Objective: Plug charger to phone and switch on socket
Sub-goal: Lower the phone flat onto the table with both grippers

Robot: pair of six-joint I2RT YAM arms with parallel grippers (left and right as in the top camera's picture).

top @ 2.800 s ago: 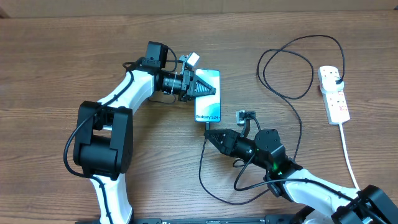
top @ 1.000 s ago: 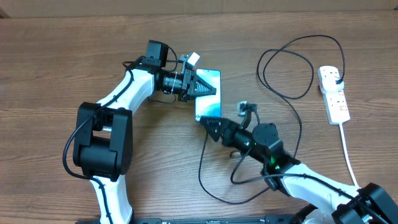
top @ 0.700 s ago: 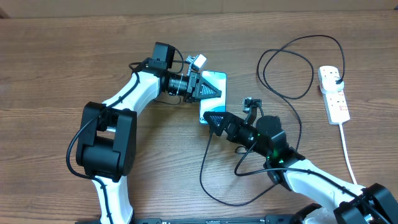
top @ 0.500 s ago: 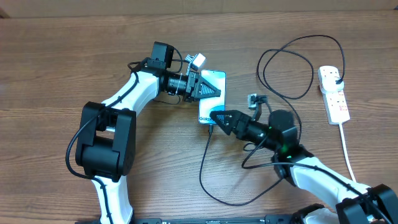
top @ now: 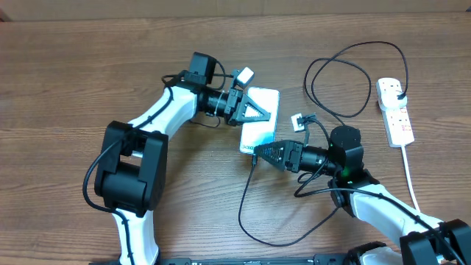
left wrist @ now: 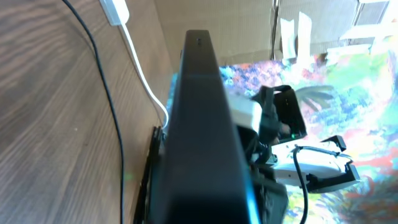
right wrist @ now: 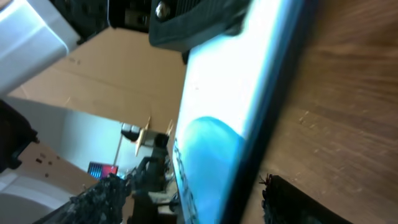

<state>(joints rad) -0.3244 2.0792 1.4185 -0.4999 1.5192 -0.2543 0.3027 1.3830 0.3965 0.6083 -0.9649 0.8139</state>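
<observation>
Both steps look unfinished. Left gripper (top: 254, 112) clamps phone (top: 263, 126) at frame centre. Right gripper (top: 263, 152), jaws parted, sits at phone's lower end beside charger (top: 241, 208) tip; seating unclear. Socket (top: 396, 112) at far right, well apart, switch-on not yet done.

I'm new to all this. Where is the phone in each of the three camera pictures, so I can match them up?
Overhead: the phone is near the centre, between the two arms' tips.
Left wrist: the phone shows edge-on, a dark slab down the middle.
Right wrist: the phone is the bright blue slab slanting across the centre.
Shared landmark: the wooden table.
</observation>
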